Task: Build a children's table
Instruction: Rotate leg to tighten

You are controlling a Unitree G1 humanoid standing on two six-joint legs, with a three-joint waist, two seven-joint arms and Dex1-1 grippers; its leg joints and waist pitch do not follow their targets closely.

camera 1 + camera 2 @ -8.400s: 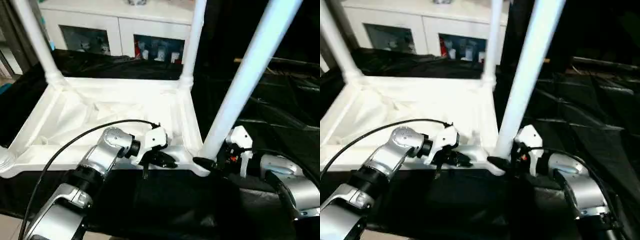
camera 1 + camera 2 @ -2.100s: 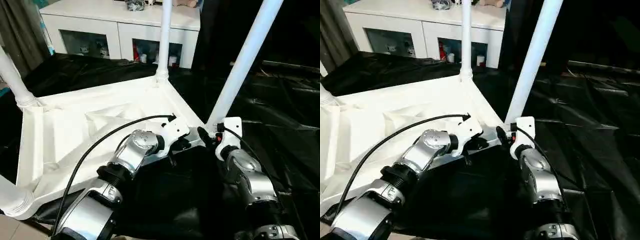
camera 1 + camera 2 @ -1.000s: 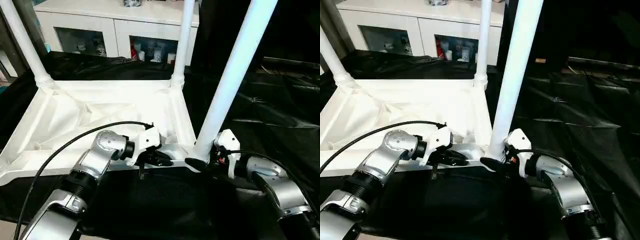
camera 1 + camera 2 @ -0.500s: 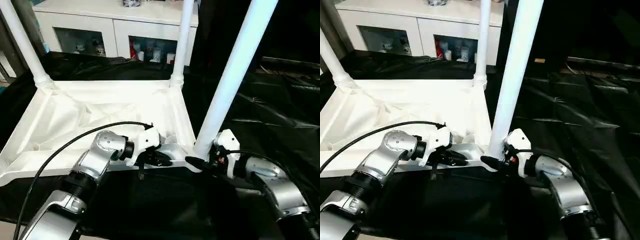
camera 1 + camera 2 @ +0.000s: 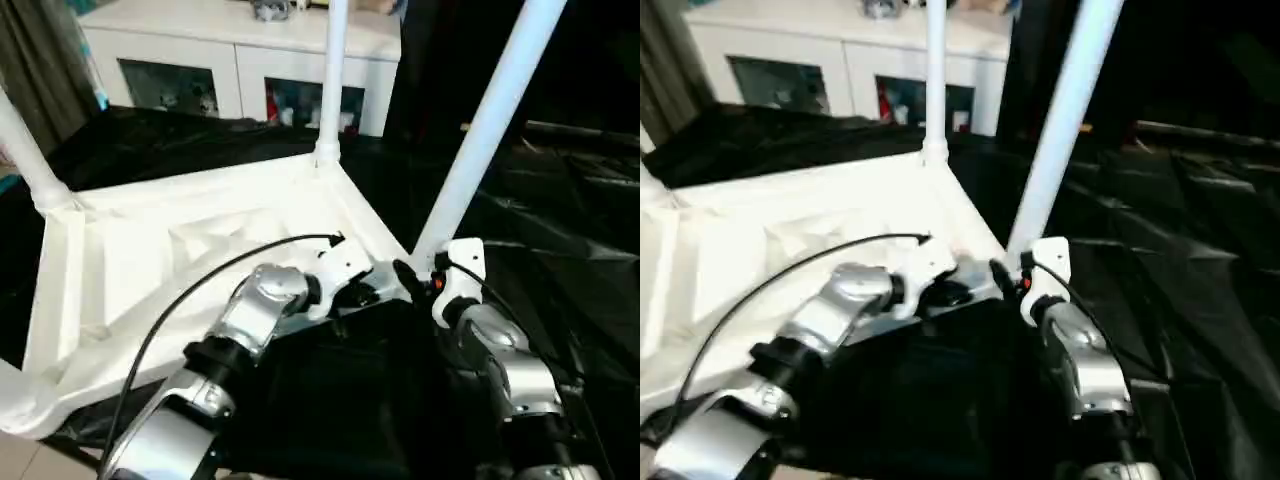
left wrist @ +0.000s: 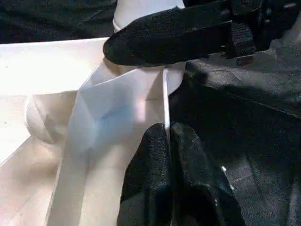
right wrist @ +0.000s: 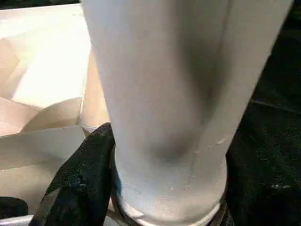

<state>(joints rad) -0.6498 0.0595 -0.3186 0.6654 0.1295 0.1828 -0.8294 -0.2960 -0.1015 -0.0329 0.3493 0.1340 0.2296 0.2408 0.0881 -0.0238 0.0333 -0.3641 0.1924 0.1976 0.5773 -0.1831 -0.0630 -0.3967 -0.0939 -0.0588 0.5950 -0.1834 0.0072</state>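
1. The table top lies upside down on the black bench; three legs stand socketed, and the near-left corner is cut off.
2. Left fingers pinch the near rim.
3. Right fingers wrap the near-right leg's base, probably seating it; flipping remains.

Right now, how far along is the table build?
Done: three legs stand on the upturned tabletop: far leg, left leg, near leg. In hand: left gripper pinches the rim; right gripper is at the near leg's base. Left: checking the fourth corner, then flipping it.
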